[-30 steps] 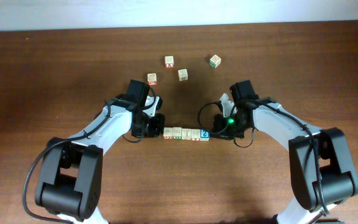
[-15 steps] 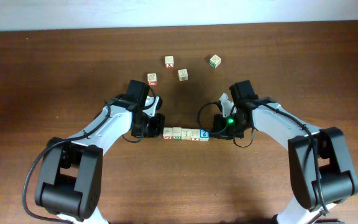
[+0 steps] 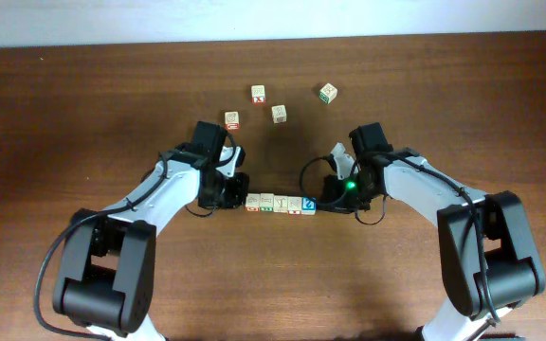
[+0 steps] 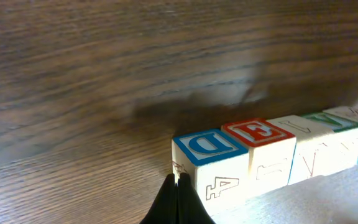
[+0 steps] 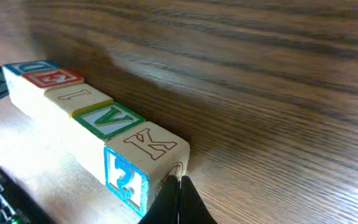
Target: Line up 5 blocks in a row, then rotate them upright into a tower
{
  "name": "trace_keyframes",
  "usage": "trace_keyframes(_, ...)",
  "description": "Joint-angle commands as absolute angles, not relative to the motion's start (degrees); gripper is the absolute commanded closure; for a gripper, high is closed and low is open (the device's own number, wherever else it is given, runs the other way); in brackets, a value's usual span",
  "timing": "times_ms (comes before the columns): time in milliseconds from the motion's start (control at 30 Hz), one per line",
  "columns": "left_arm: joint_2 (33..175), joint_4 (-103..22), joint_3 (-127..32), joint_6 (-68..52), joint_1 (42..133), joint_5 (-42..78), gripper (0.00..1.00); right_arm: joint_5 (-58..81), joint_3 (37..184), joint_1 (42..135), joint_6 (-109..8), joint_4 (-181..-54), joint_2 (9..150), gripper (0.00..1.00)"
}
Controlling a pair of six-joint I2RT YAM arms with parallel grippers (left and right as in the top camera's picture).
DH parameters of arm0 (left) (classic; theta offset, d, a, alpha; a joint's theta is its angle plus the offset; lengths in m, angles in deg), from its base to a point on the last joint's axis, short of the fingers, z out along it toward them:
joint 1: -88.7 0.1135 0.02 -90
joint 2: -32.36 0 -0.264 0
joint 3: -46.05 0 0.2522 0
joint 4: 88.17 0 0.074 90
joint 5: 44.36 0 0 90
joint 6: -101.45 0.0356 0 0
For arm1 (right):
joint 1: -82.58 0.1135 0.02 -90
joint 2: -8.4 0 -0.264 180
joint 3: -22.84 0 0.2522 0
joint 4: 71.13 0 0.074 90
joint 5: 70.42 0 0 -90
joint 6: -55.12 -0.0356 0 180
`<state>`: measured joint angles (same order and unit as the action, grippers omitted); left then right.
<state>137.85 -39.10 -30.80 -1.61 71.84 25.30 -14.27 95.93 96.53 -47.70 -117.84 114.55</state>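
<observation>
Overhead, the blocks (image 3: 281,204) form one tight row, left jaws and right jaws closed together against its ends, seemingly to pivot it.

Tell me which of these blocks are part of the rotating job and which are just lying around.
In the job:
row of five blocks
left gripper and right gripper, both shut, one at each end of the row

Lying about, behind the row:
left cube
back cube
middle cube
right cube
</observation>
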Motion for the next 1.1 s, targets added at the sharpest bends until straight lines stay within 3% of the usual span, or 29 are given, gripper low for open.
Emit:
trace_keyframes(0,138.49,-39.25,-30.3,-0.89,71.49,23.82,1.0,-19.88,96.36,97.23,-45.84,-117.53,115.19,0.96)
trace_keyframes(1067,138.49,-38.84,-30.32,-0.67,71.49,21.21,1.0,-21.98,101.59,101.19,-47.35,-120.11,109.57,0.96)
